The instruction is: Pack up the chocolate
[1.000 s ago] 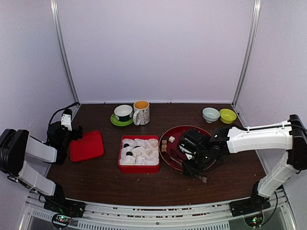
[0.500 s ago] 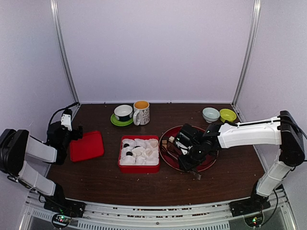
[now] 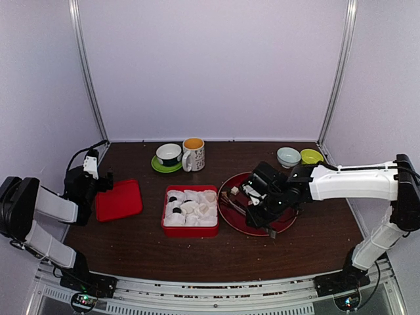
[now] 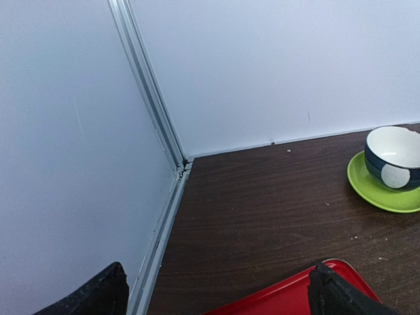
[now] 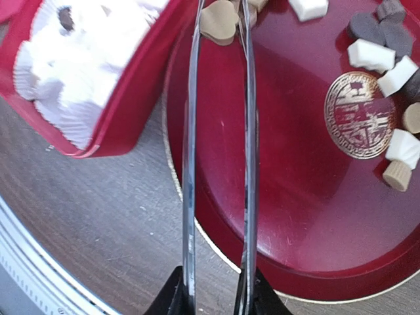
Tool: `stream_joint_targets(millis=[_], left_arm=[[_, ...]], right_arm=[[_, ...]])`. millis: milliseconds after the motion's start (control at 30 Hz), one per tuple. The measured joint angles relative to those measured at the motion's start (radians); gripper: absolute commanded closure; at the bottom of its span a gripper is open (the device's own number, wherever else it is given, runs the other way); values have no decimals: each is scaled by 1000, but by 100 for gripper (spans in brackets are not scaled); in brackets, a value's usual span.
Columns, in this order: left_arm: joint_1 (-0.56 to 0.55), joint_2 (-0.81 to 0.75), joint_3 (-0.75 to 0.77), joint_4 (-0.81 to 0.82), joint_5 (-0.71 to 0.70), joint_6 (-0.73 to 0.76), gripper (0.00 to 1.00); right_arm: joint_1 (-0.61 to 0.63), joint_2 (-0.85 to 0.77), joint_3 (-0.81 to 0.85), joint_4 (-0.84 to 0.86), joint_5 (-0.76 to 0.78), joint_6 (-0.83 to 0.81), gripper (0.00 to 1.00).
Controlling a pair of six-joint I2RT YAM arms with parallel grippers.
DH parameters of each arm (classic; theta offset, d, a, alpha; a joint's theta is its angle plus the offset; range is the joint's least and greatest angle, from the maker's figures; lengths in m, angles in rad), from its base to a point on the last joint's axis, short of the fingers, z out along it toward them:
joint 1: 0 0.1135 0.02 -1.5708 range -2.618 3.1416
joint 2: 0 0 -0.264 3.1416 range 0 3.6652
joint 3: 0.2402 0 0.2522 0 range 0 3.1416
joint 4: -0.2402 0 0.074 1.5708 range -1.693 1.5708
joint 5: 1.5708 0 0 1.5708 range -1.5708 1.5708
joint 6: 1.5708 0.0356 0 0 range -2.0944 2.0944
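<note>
R claw (image 5: 213,296) is clamped on the tongs (image 5: 191,164), pressing the two arms toward each other. A tan heart piece (image 5: 218,21) sits between the arms near the tips, at the plate (image 5: 308,223) edge just beside the box (image 5: 134,85). Can't tell if the tips actually pinch it, since the view cuts off there. The rest of the chocolate (image 5: 371,55) is scattered across the plate, and a couple of dark pcs sit in the paper cups (image 5: 85,59). L claw (image 4: 220,294) is wide apart, parked by the lid (image 4: 282,298).

To do it well, IMO: squeeze slowly and evenly so the piece doesn't pop out. Lift clear of the box wall, then release low into an empty cup w/o crushing the paper.
</note>
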Motion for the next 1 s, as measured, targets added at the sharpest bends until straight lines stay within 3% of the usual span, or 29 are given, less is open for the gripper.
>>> stream_joint_targets(millis=[433, 1000], left_arm=[[0, 0, 0, 0, 0, 0, 2], [0, 0, 0, 0, 0, 0, 2]], right_arm=[[7, -190, -35, 57, -110, -24, 73], [105, -40, 6, 84, -279, -81, 73]])
